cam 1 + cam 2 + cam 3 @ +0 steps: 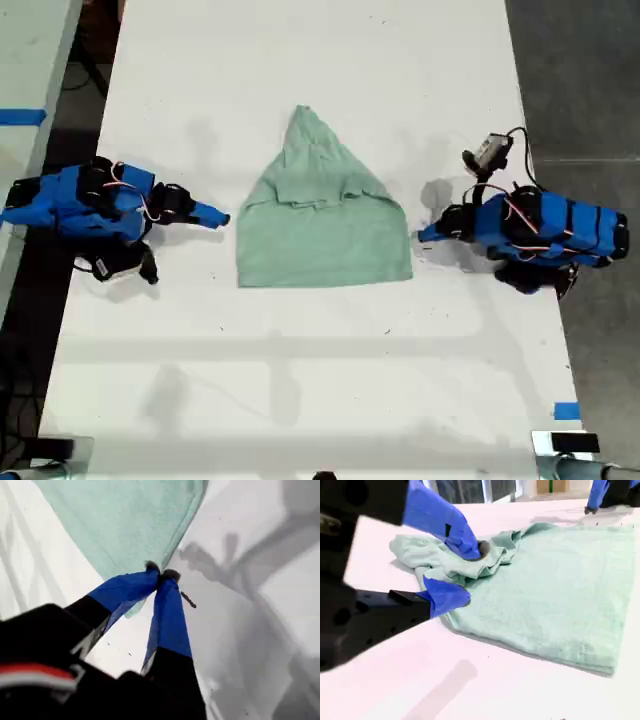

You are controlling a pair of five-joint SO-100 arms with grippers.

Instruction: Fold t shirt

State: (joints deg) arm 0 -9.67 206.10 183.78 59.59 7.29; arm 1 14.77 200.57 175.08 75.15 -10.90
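t shirt half-folded, point at far end | your first gripper pinched together off its corner | your second gripper jaws apart, ready to grab

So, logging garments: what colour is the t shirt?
Pale mint green, plain, no pattern: the t shirt shows best in the exterior view.

bare table all around the t shirt.
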